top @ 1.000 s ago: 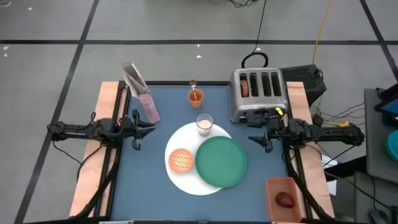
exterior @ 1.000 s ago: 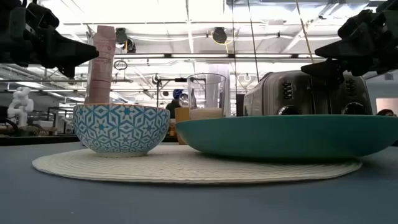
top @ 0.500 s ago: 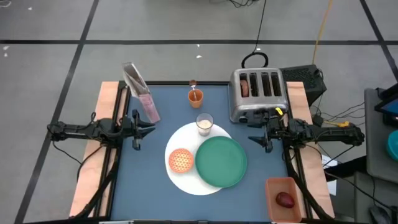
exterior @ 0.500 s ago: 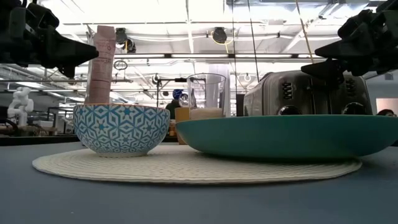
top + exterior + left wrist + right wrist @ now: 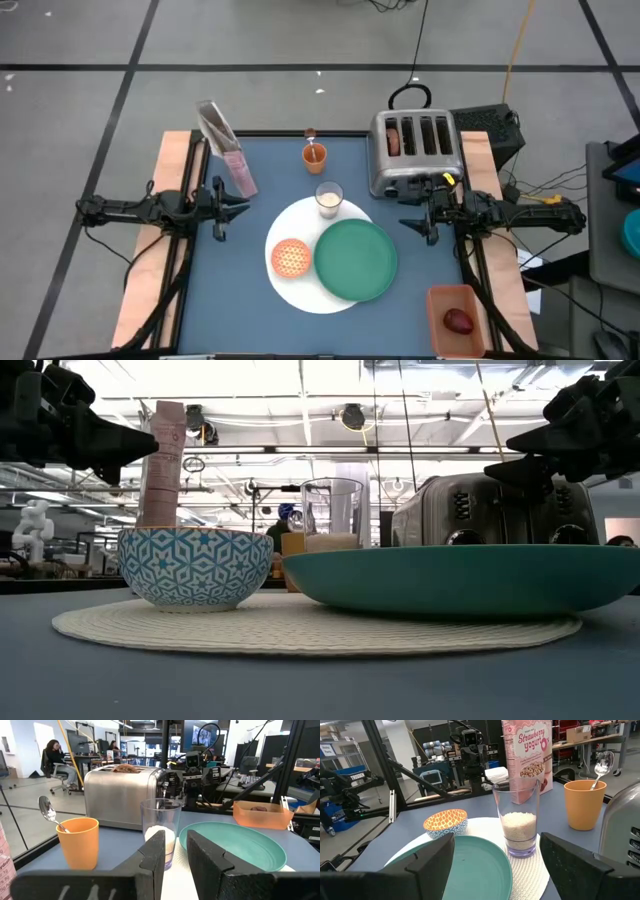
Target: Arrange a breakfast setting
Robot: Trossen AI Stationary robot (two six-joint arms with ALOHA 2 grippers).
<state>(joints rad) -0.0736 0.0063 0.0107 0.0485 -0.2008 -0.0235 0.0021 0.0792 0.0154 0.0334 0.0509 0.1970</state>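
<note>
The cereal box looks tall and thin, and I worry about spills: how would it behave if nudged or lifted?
The cereal box stands upright on a narrow base, so a high push would probably tip it. Its top flap looks open, so cereal could spill. Being thin card, it likely dents under a hard squeeze and is probably light.

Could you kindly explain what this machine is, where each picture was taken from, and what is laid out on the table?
It is a robot with two arms. One camera looks straight down, one sits at tabletop height, one rides each wrist. The left gripper and right gripper hover at the table's sides, holding nothing. On the blue table: a white placemat carrying a green plate and patterned bowl, a milk glass, an orange cup with a spoon, a pink cereal box and a toaster.
</note>
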